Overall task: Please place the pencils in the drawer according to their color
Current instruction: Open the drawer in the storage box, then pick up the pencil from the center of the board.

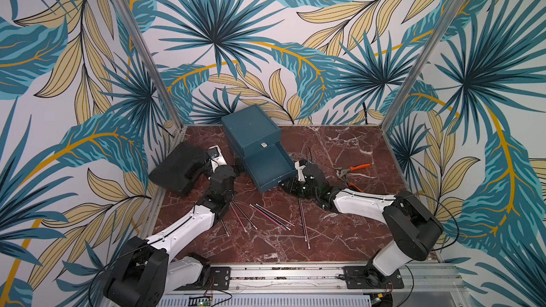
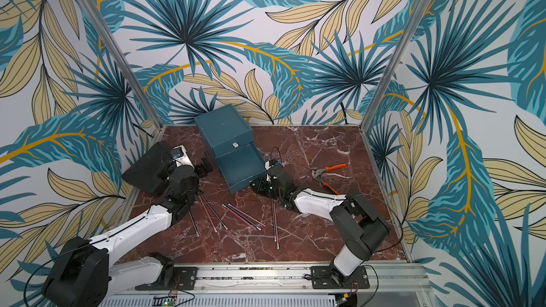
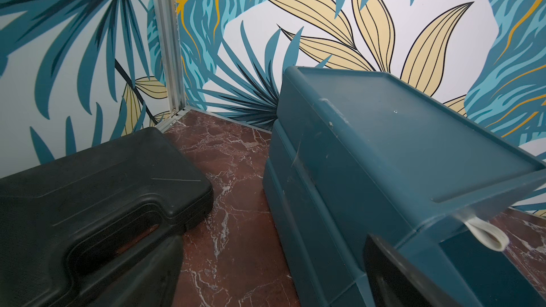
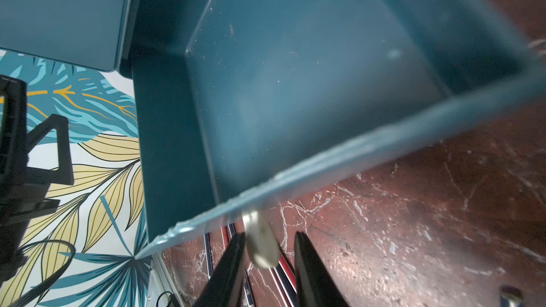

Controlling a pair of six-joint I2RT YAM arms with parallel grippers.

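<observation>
Pencils (image 1: 267, 217) lie near the tabletop's (image 1: 339, 231) front edge, probably light, stiff, prone to roll; best pinched mid-shaft. Right hand (image 4: 269, 236) straddles the drawer's (image 1: 251, 131) pull tab (image 4: 261, 249), jaws slightly apart; left hand (image 2: 206, 168) spread wide, holding nothing

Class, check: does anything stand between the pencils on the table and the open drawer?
Only the right gripper, at the front edge of the drawer, jaws apart around its pull tab. Nothing else lies between the pencils and it.
</observation>
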